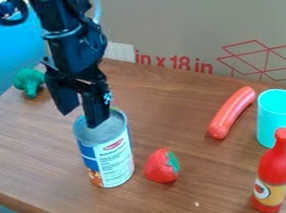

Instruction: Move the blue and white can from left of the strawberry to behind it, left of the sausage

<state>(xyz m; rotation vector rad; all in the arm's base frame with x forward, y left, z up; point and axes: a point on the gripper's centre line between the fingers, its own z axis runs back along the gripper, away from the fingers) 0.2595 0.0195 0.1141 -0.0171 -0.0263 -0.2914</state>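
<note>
Spotted a toy broccoli [29, 81] at far left on the wooden table [25, 138], well apart from the work. Found the black gripper [83, 118] next, pointing down with its fingers spread and nothing visible between them. Placed the can [114, 159] directly below, upright, with one finger overlapping its top in view; could not tell contact from a slight gap. For a sound hold on the can, seemed to need centring over the rim first, then a slow, straight descent and an even squeeze, without tipping the metal. Called for care on the near right, with a toy strawberry [159, 166] just beside the can. Noted a toy sausage [232, 112] farther right, then a red bottle [275, 172] standing in front of a turquoise cup [276, 114], both safely outside the working space.
</note>
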